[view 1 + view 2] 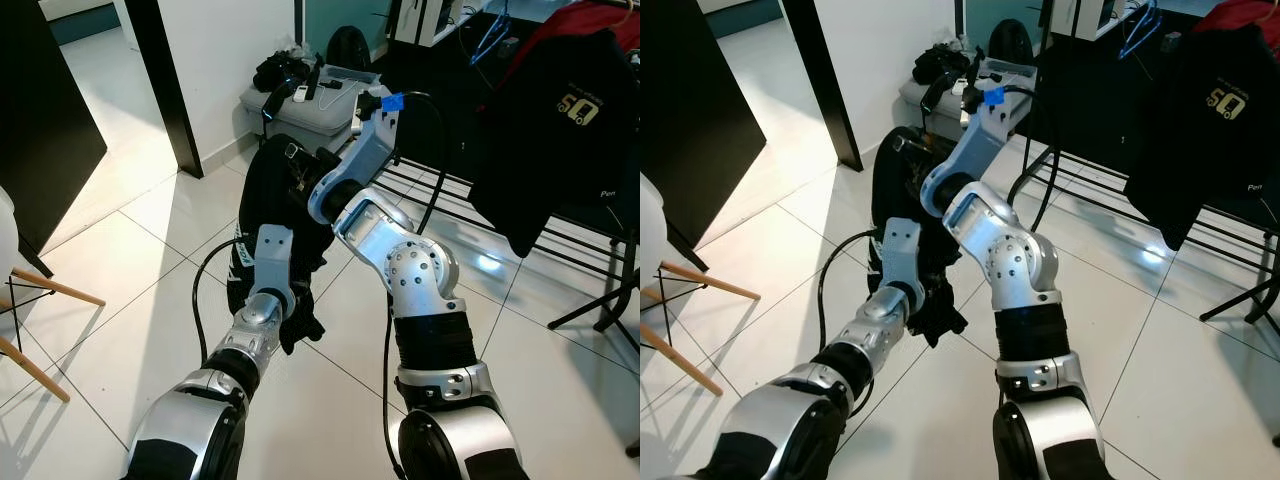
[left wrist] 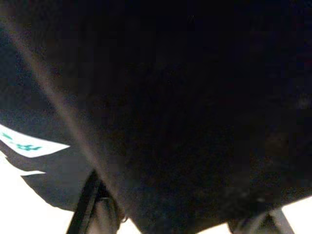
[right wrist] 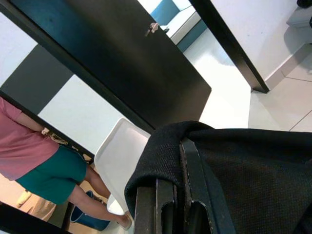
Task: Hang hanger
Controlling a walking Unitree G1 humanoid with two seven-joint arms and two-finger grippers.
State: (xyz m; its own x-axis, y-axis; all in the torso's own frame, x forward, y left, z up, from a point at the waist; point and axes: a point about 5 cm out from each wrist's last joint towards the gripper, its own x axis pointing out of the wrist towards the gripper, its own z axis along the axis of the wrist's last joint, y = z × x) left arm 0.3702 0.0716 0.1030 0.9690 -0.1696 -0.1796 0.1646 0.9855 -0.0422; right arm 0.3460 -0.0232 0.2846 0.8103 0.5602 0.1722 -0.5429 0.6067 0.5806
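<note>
A black garment [image 1: 272, 200] with a small white label hangs in front of me above the tiled floor. No hanger can be made out inside it. My right gripper [image 1: 291, 154] is at its top edge, and in the right wrist view the gripper [image 3: 178, 214] is shut on a fold of the black cloth [image 3: 243, 175]. My left gripper [image 1: 286, 268] is low against the garment's bottom part. In the left wrist view the dark cloth [image 2: 185, 107] lies over the spread fingers [image 2: 92, 209].
A clothes rack [image 1: 600, 250] at the right carries a hung black T-shirt [image 1: 560, 130]; blue hangers [image 1: 492, 35] hang behind it. A grey box [image 1: 310, 110] stands by the wall. A wooden-legged chair [image 1: 30, 300] is at my left. A person [image 3: 29, 156] stands by a black door [image 3: 122, 63].
</note>
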